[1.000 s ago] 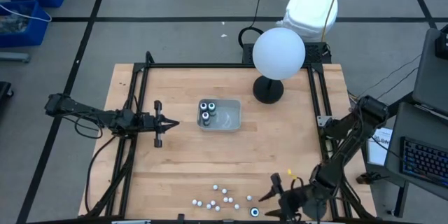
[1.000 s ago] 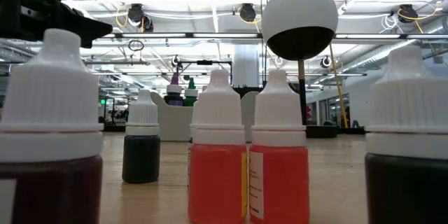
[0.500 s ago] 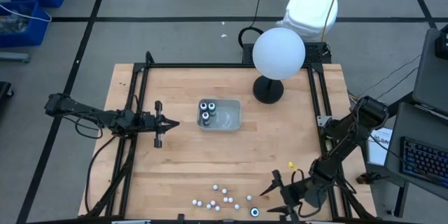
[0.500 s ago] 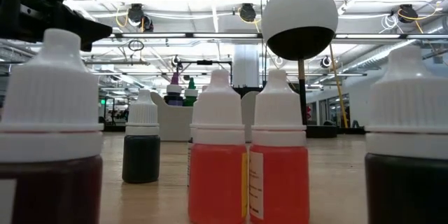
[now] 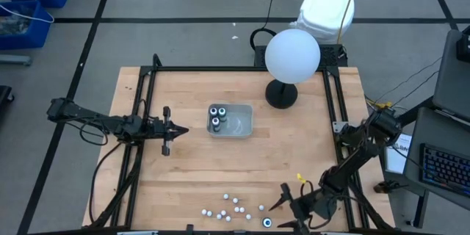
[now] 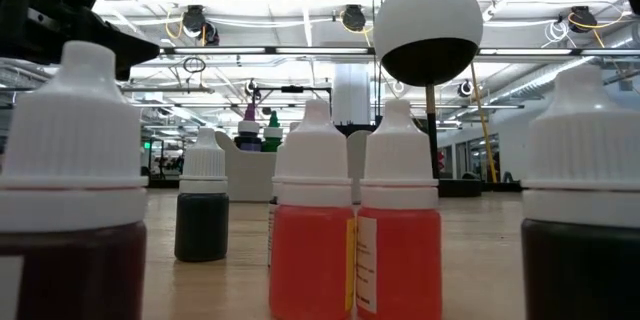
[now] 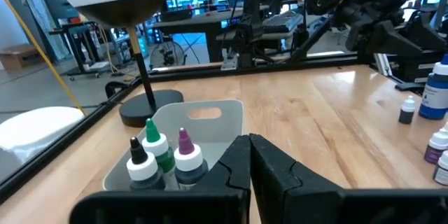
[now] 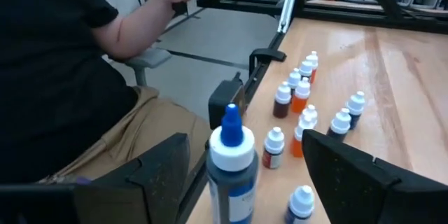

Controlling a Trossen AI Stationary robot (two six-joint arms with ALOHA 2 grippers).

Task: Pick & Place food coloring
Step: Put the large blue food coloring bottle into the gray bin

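Note:
Several tiny food coloring bottles (image 5: 229, 208) stand upright in a loose cluster by the table's near edge, most with white caps (image 8: 301, 87). A larger blue-capped bottle (image 8: 231, 161) stands nearest my right gripper (image 8: 246, 140). That gripper (image 5: 280, 198) is open, and in its wrist view the bottle shows in the gap between the fingers, touching neither. Three more bottles (image 7: 162, 155) stand in the grey tray (image 5: 239, 121) at mid-table. My left gripper (image 5: 181, 129) hovers shut just left of the tray (image 7: 210, 115).
A white globe on a black stand (image 5: 291, 57) rises at the far right of the table. A seated person (image 8: 63, 77) in a black shirt is just beyond the near edge. Black frame rails (image 5: 147, 88) run along the table's sides.
My right arm has sunk toward the table and edged a little toward the table's left, closer to the bottles at the near edge. The bottles and the tray have stayed where they were.

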